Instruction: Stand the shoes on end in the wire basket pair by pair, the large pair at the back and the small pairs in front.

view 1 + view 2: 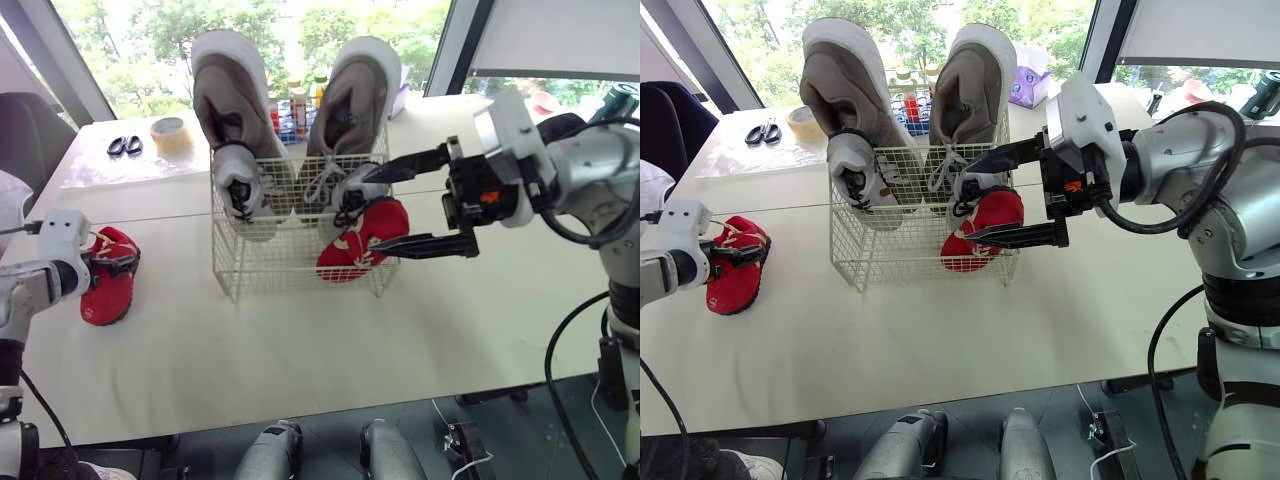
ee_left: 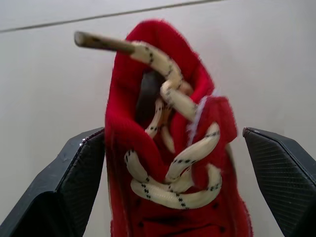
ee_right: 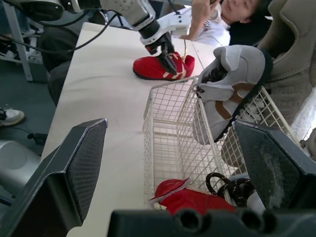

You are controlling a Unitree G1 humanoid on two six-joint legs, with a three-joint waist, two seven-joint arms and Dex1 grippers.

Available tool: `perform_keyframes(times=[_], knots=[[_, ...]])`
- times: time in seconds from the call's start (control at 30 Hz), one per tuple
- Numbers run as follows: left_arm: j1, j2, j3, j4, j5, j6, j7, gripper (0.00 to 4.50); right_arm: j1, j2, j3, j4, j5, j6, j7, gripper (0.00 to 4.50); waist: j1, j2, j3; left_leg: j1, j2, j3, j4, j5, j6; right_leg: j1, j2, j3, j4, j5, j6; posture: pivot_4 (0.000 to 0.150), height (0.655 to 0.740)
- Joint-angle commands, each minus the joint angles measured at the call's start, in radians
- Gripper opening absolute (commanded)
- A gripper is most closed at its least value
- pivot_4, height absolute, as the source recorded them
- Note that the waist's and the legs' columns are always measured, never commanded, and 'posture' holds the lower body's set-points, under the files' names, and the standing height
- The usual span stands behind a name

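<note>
Standing on the pale bench (image 1: 350, 350), a little far of centre: a white wire basket (image 1: 300, 285), open at the top.

Standing on end along the basket's far side are two large taupe shoes with white soles, the left large shoe (image 1: 228, 95) and the right large shoe (image 1: 355, 95). Both are rising well above the rim.

Leaning just near of them, inside the basket, are two small grey-and-white sneakers, the left sneaker (image 1: 240, 190) and the right sneaker (image 1: 345, 195).

Lying tilted in the basket's near right corner, against the wire wall, is a small red shoe with cream markings (image 1: 355, 245).

Lying on the bench well left of the basket is a second red shoe with cream laces (image 1: 108, 280).

The left claw (image 2: 173, 133) is straddling this second red shoe with its black fingers spread wide. One finger is touching the shoe's side and the other is standing apart from it.

The right claw (image 1: 368, 210) is hovering at the basket's right side with its fingers spread wide and gripping nothing. The upper finger is reaching over the rim toward the right sneaker and the lower finger is sitting beside the small red shoe. Whether either is touching cannot be told.

Resting at the far left of the bench are black-handled scissors (image 1: 125, 146) and a roll of tan tape (image 1: 172, 133).

A person in a white top (image 3: 217, 22) is sitting at the bench's left end.
</note>
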Motion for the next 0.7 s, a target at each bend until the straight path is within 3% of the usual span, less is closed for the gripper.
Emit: perform_keyframes(times=[0.03, 0.17, 0.27, 0.47, 0.57, 0.7], knots=[[-0.038, -0.002, 0.01, 0.04, 0.049, -0.03, -0.019, 4.5, -0.004, -0.023, -0.048, -0.039, 0.02, 0.015, -0.023, 4.44, 0.001, 0.0, 0.0, 0.0, 0.0, 0.0, 0.0, 0.0, 0.0, 0.0, 0.0, 0.0, 0.0, 0.0, 0.0, 0.15, 0.74], [-0.062, -0.033, 0.01, 0.085, 0.08, -0.047, -0.033, 4.5, -0.001, -0.028, -0.054, -0.044, 0.022, 0.018, -0.039, 4.44, 0.002, 0.0, 0.0, 0.0, 0.0, 0.0, 0.001, 0.0, 0.0, 0.0, 0.0, 0.0, 0.0, 0.0, 0.0, 0.15, 0.74], [-0.078, -0.054, 0.021, 0.11, 0.094, -0.061, -0.037, 3.59, 0.0, -0.031, -0.054, -0.042, 0.019, 0.016, -0.046, 4.5, 0.001, 0.0, 0.0, 0.0, 0.0, 0.0, 0.001, 0.0, 0.0, 0.0, 0.0, 0.0, 0.001, 0.0, 0.0, 0.15, 0.74], [-0.089, -0.076, 0.114, 0.041, 0.041, -0.01, -0.052, 1.1, 0.003, -0.038, -0.053, -0.023, 0.003, -0.001, -0.046, 4.5, 0.003, 0.0, 0.0, 0.0, 0.0, 0.0, 0.002, 0.0, 0.0, 0.0, 0.0, 0.0, 0.002, 0.0, 0.0, 0.15, 0.74], [-0.116, -0.136, 0.21, -0.141, -0.077, -0.001, -0.085, 0.61, 0.004, -0.043, -0.051, 0.008, -0.011, -0.022, -0.034, 4.5, 0.006, -0.002, 0.0, -0.001, 0.0, -0.001, 0.003, 0.0, 0.0, 0.001, 0.0, -0.001, 0.002, 0.0, 0.0, 0.15, 0.74], [-0.241, -0.297, 0.305, -0.383, -0.199, -0.138, -0.018, 0.55, 0.006, -0.04, -0.038, 0.047, -0.037, -0.049, -0.024, 4.5, 0.015, -0.003, 0.0, -0.003, 0.0, -0.002, 0.009, 0.0, 0.0, 0.002, 0.0, -0.003, 0.003, 0.0, 0.0, 0.15, 0.74]])
